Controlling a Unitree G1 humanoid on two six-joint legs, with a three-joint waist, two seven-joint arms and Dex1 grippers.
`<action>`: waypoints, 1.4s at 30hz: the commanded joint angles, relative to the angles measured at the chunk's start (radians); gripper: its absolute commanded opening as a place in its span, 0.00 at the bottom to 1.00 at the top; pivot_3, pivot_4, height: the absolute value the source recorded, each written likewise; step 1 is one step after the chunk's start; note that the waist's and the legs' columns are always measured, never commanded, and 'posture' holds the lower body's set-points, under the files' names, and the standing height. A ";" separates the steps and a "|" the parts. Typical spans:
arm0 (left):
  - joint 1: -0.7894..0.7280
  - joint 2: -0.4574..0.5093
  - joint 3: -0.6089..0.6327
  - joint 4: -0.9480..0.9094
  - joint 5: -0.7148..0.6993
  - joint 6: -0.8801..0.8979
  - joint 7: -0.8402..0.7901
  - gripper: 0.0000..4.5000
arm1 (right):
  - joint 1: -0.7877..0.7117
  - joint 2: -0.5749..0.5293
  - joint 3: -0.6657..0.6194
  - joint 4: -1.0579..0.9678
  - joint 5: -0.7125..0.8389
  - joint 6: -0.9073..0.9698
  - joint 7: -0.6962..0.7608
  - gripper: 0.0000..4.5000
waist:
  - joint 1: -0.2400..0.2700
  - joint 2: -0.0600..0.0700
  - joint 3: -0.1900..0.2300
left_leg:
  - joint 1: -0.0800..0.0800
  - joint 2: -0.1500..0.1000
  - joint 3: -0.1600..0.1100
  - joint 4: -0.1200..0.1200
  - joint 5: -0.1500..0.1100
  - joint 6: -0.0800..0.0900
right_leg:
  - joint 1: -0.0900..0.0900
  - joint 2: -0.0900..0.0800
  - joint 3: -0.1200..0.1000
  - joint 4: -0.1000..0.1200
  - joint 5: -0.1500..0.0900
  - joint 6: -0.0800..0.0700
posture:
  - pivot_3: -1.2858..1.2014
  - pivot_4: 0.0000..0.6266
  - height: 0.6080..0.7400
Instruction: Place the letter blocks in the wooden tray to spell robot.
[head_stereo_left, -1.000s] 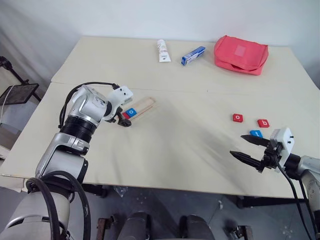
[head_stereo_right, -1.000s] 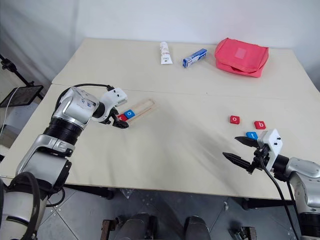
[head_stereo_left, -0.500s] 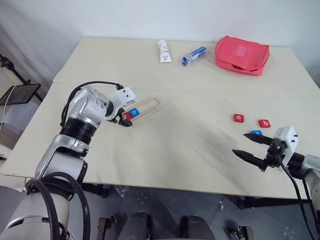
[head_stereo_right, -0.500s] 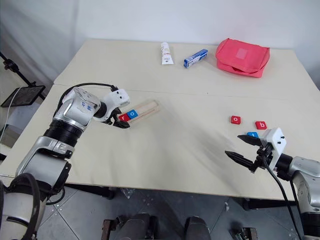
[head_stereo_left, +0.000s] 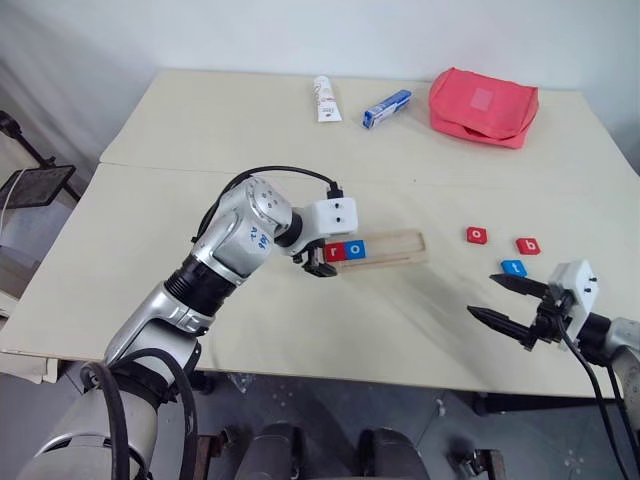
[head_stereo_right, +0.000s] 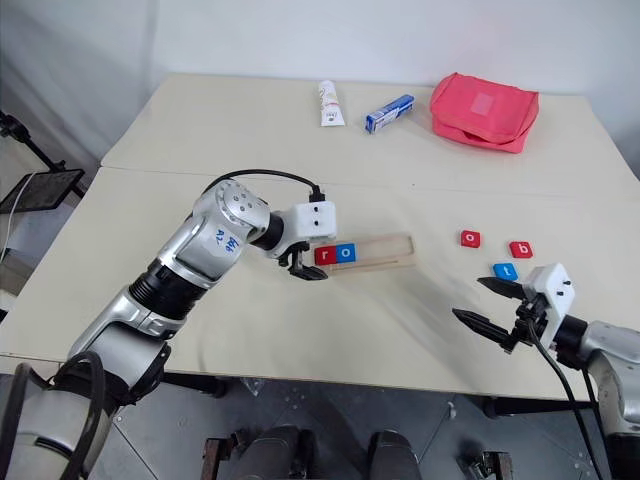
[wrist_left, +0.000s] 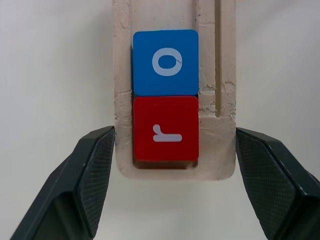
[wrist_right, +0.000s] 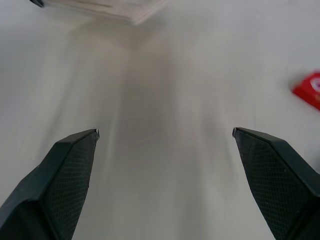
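Progress stands at two letters of five: in the wooden tray (head_stereo_left: 385, 249) we see the red r block (wrist_left: 166, 129) at the end nearest our left tool (head_stereo_left: 318, 266), with the blue o block (wrist_left: 165, 62) touching it on the far side, both seated in the groove. Our left tool grips that end of the tray, its fingers (wrist_left: 92, 165) pressed against the two long edges, and holds the tray in the air above the middle of the worktop (head_stereo_left: 200, 130). The rest of the groove beyond the o is bare. Three blocks wait loose on the worktop well to the right of the tray: a red o block (head_stereo_left: 477, 235), a red b block (head_stereo_left: 528, 245) beside it, and a blue t block (head_stereo_left: 513, 267) just in front of them. Our right tool (head_stereo_left: 508, 303) hovers near the t block with its jaws spread wide and nothing between them. We judge that b, o and t are left to place, in that order.
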 joint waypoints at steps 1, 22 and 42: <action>-0.003 -0.022 -0.045 -0.063 -0.013 0.018 -0.030 0.75 | 0.039 -0.035 -0.062 -0.045 0.022 -0.028 0.037 1.00 | 0.002 0.000 0.000 | 0.000 0.000 0.000 0.000 0.000 0.000 | 0.000 0.000 0.000 0.000 0.000 0.000 | 0.52 0.24 1.00; -0.019 -0.128 -0.170 -0.068 0.014 0.092 0.024 0.75 | 0.172 -0.028 -0.131 -0.118 0.034 -0.032 -0.014 1.00 | 0.005 0.000 0.000 | 0.000 0.000 -0.001 0.001 0.000 0.001 | 0.001 0.000 0.002 -0.001 0.000 0.000 | 0.52 0.24 1.00; 0.081 -0.036 0.091 -0.131 -0.136 -0.065 0.088 0.99 | 0.151 -0.041 -0.134 -0.123 0.045 -0.006 -0.030 1.00 | 0.001 0.000 0.000 | 0.001 0.000 0.000 0.001 0.000 0.001 | 0.001 0.000 0.002 -0.002 0.000 0.000 | 0.52 0.24 1.00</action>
